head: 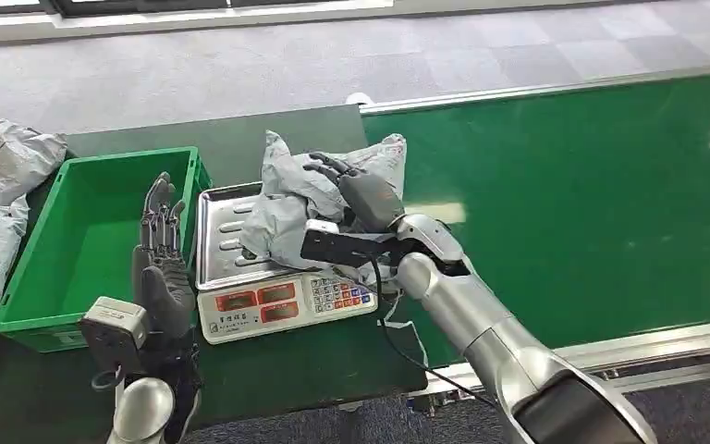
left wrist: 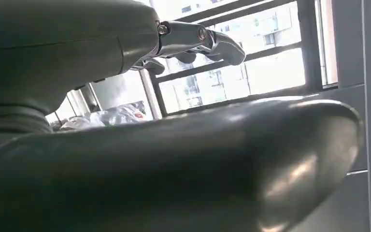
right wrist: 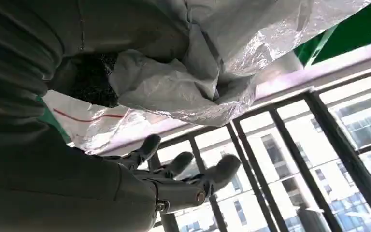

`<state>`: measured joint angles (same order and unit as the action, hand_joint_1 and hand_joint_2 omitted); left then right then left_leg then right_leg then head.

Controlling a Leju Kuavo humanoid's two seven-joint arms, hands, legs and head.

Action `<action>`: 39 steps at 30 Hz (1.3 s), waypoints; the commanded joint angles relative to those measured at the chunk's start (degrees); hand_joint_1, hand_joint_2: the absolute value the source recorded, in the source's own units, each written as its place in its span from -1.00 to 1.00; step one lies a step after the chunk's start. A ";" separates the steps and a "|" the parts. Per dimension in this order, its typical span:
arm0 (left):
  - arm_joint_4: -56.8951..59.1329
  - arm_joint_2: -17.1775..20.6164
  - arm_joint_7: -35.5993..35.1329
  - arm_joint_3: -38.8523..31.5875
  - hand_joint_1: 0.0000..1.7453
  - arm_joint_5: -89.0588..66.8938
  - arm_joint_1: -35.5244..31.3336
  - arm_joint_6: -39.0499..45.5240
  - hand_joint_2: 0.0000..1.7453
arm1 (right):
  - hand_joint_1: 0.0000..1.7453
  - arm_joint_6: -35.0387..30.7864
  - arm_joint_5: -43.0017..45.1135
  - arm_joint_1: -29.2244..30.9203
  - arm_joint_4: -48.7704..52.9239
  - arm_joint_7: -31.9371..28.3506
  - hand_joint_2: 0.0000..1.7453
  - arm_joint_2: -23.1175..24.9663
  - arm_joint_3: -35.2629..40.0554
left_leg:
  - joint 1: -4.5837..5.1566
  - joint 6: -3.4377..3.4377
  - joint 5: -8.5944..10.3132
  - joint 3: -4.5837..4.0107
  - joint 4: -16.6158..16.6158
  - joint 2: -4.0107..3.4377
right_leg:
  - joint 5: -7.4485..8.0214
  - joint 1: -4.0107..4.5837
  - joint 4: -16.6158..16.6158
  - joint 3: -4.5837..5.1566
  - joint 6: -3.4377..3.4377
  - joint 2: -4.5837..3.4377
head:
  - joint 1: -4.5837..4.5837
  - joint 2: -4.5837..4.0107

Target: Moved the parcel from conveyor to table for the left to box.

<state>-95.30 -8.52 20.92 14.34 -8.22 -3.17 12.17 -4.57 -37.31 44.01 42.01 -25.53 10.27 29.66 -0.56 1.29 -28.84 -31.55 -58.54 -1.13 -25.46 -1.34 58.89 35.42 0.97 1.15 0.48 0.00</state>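
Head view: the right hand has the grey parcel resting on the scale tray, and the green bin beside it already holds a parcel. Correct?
Not quite: the green bin is empty in the head view. The rest stands: the right hand has the grey parcel on the scale tray.

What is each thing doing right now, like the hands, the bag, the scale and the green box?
Right hand: grips the grey bag.
Grey bag: crumpled, lying on the scale's tray.
Scale: on the table, tray loaded.
Left hand: fingers straight and apart, holding nothing.
Green box: open, nothing inside.
Conveyor: bare green belt.
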 commanded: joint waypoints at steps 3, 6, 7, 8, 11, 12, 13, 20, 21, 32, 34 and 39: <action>0.42 1.26 0.18 1.24 -1.00 -2.26 0.39 1.37 -1.00 | -1.00 -14.43 -12.51 -3.51 11.23 10.95 -1.00 -2.99 -0.36 | -0.03 -0.05 0.04 -0.01 0.04 0.12 | 0.03 0.04 -0.08 -0.02 -0.07 -0.01 | 0.00 0.00; 0.34 1.50 0.57 2.30 -1.00 -4.54 0.53 2.56 -1.00 | -1.00 -15.29 -13.86 -10.19 25.16 12.31 -1.00 -5.10 -0.98 | -0.09 -0.07 0.07 0.05 0.16 0.22 | 0.05 0.10 -0.24 -0.14 -0.13 0.01 | 0.00 0.00; 0.54 1.57 0.58 2.55 -1.00 -4.57 0.45 2.50 -1.00 | -1.00 -14.94 -13.80 -11.05 27.04 12.46 -1.00 -5.40 -0.98 | -0.07 -0.05 0.04 -0.01 0.08 0.28 | -0.01 0.08 -0.15 -0.09 -0.08 0.14 | 0.00 0.00; 0.81 1.64 0.81 2.89 -1.00 -4.79 0.39 2.50 -1.00 | -1.00 -14.53 -13.82 -11.82 28.80 12.67 -1.00 -5.74 -1.01 | -0.09 -0.06 0.06 0.04 0.14 0.35 | -0.01 0.10 -0.21 -0.16 -0.11 0.17 | 0.00 0.00; 0.97 2.12 1.30 3.89 -1.00 -5.54 0.93 2.47 -1.00 | -1.00 -14.53 -15.07 -12.32 31.79 12.81 -1.00 -6.18 -0.57 | -0.02 -0.05 0.02 -0.03 0.03 0.21 | -0.02 0.03 -0.07 -0.02 -0.06 0.09 | 0.00 0.00; 0.89 2.20 1.30 3.90 -1.00 -5.61 1.28 2.57 -1.00 | -1.00 -14.60 -15.80 -12.34 32.46 13.34 -1.00 -6.42 -0.55 | -0.06 -0.07 0.04 -0.06 0.05 0.23 | 0.02 0.07 -0.12 -0.02 -0.09 0.08 | 0.00 0.00; 0.89 2.23 1.31 3.90 -1.00 -5.63 1.46 2.60 -1.00 | -1.00 -14.58 -15.87 -12.35 32.66 13.43 -1.00 -6.44 -0.57 | 0.00 -0.06 0.02 -0.06 0.04 0.14 | 0.00 0.01 -0.06 0.04 -0.06 0.03 | 0.00 0.00; 0.89 2.23 1.31 3.90 -1.00 -5.63 1.46 2.60 -1.00 | -1.00 -14.58 -15.87 -12.35 32.66 13.43 -1.00 -6.44 -0.57 | -0.04 -0.05 0.03 -0.05 0.04 0.11 | 0.05 0.05 -0.09 0.02 -0.09 0.02 | 0.00 0.00; 0.80 2.31 1.31 3.76 -1.00 -5.63 1.59 2.66 -1.00 | -1.00 -14.51 -15.86 -12.16 32.35 13.43 -1.00 -6.58 -0.67 | -0.06 -0.07 0.08 -0.03 0.11 0.17 | 0.09 0.07 -0.18 -0.02 -0.13 0.01 | 0.00 0.00; 0.04 1.21 1.91 0.91 -1.00 -2.95 2.07 2.45 -1.00 | -1.00 -19.46 -9.53 -19.92 44.60 10.06 -1.00 -7.56 -4.36 | -0.04 -0.04 0.03 -0.05 0.05 0.16 | 0.04 0.05 -0.10 0.00 -0.10 0.07 | 0.00 0.00; -1.49 2.51 1.06 0.53 -1.00 -7.69 1.66 4.13 -1.00 | -1.00 -18.83 -4.92 -28.19 54.85 7.08 -1.00 -10.42 -4.47 | -0.09 -0.06 0.07 0.00 0.15 0.35 | 0.04 0.10 -0.24 -0.13 -0.15 0.18 | 0.00 0.00; -2.62 9.46 -7.74 1.11 -1.00 -32.31 -6.55 -0.29 1.00 | -1.00 -20.16 -3.32 -50.75 70.07 1.40 1.00 -15.97 -13.13 | -0.12 -0.06 0.06 0.00 0.16 0.86 | -0.15 0.13 -0.28 -0.29 -0.12 0.69 | 0.00 0.00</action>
<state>-98.00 -7.39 20.21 15.80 -20.77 -0.71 15.72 -22.82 -41.66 17.58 91.14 -19.95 2.56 26.25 -0.55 1.29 -28.91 -31.62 -58.54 -1.01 -25.52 -1.33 58.83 35.50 0.94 1.27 0.48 0.00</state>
